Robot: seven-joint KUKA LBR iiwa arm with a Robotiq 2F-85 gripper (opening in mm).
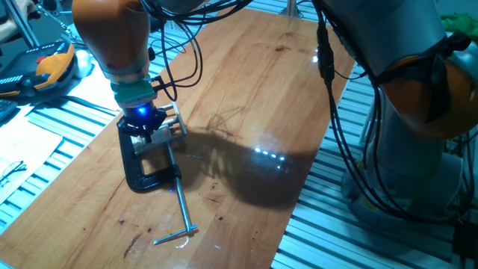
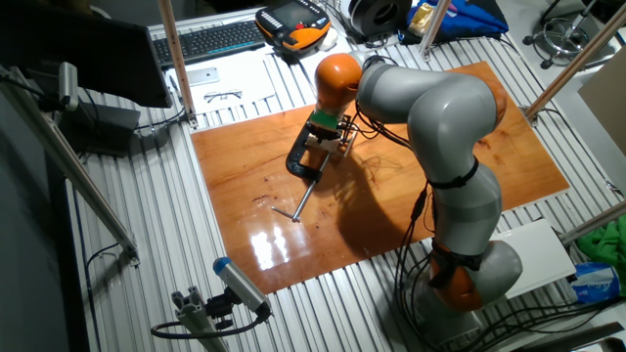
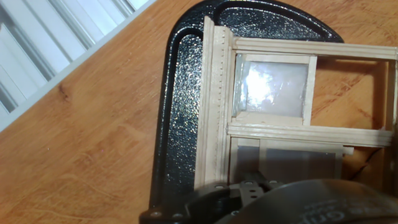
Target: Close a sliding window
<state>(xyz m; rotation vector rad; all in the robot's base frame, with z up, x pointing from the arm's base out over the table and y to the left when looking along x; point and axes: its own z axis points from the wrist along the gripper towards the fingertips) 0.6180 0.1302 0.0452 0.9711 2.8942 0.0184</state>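
I see sliding window (image 3: 280, 118) resting on black C-clamp (image 3: 180, 93), gripper (image 1: 146, 124) pressed right above it. Finger spread hidden, cannot tell. Risk, my guess: push off rail line jams pane or cracks thin frame on clamp.

The sliding window (image 3: 280, 118) is a small frame of light beige wood with thin rails, lying on the black C-clamp, above the brown wooden board. In the hand view one pale, shiny pane (image 3: 272, 88) fills the left part of the upper opening; the space to its right is open, showing the board beneath. A second pane sits below.
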